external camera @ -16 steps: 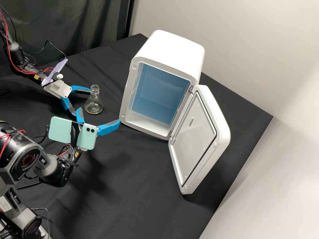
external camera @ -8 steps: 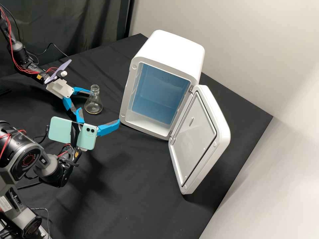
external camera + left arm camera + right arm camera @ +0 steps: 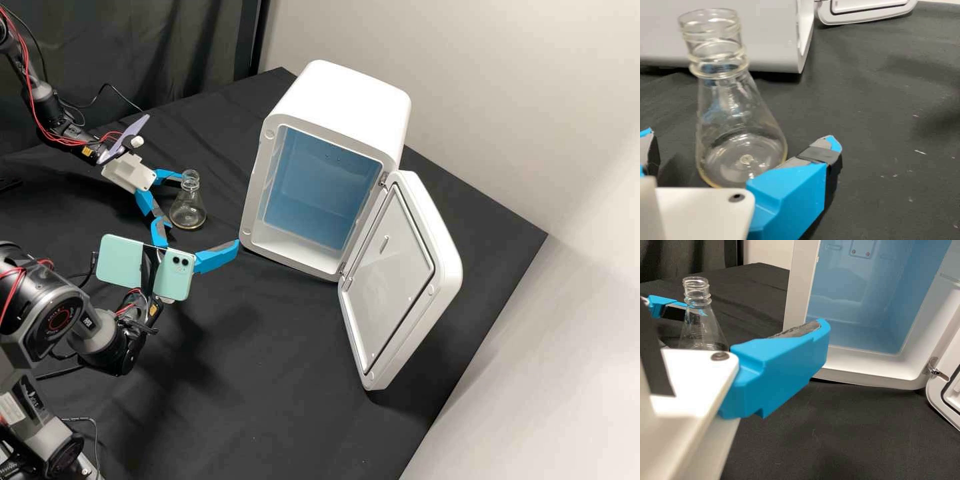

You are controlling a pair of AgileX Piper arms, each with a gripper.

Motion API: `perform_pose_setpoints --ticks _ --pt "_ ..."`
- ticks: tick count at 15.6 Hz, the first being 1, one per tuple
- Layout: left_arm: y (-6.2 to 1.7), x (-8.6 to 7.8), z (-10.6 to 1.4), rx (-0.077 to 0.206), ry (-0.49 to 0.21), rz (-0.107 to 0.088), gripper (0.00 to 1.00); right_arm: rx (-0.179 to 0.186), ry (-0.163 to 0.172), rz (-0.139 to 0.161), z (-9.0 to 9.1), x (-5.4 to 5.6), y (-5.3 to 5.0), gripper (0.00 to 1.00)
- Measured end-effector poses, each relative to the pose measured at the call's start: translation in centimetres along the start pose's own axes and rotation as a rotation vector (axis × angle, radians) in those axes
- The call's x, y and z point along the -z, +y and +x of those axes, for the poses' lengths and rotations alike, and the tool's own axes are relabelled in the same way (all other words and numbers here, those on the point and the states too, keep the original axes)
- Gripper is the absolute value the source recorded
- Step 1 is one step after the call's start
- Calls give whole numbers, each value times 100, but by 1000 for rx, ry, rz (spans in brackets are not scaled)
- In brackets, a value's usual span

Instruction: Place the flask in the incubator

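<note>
Two dark grey robot arms work at a black cloth-covered laboratory bench (image 3: pixel 280 373). The left arm comes in low from the bench's far left edge, its wrist angled down. Its left gripper (image 3: pixel 169 193) is spread open, with one blue finger on each side of a small clear glass conical flask (image 3: pixel 187 208). The flask stands upright on the bench between those fingers. In the left wrist view one fingertip (image 3: pixel 826 150) sits just beside the flask's round base (image 3: pixel 735 125). It may be touching the glass, but the angle leaves that unsure. The glass is see-through down to its base.

The right arm rises from the bench's near left corner and carries a mint-green phone (image 3: pixel 143 267) on its wrist. The right gripper (image 3: pixel 190 243) is also spread wide and grips nothing. It hangs nearer the camera than the flask, one finger pointing at the incubator's lower front corner.

The white box-shaped incubator (image 3: pixel 347 107) stands near the bench edge that runs along the wall. Its white door (image 3: pixel 400 280) is swung open on the side away from the flask. Its pale blue inner walls and floor are in plain sight.
</note>
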Motion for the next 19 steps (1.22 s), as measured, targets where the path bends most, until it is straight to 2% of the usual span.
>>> perform_pose_setpoints --ticks 3,6,8,11,13,17,19 --pt "-3 23 -5 0 6 -2 100 1 2 -2 1 3 -3 100" --pt "62 62 20 -22 12 8 100 1 2 -6 1 3 -3 100" --pt "68 65 23 -24 12 9 100 1 2 -6 1 3 -3 100" --pt "148 81 45 -48 12 23 100 1 2 -6 1 3 -3 100" --pt "187 55 50 -59 5 32 100 1 2 -6 1 3 -3 100" --pt "188 -35 85 -55 -24 45 100 3 0 -6 2 1 -5 100" --pt "191 -74 106 -58 -27 39 100 3 0 -6 2 1 -5 100"
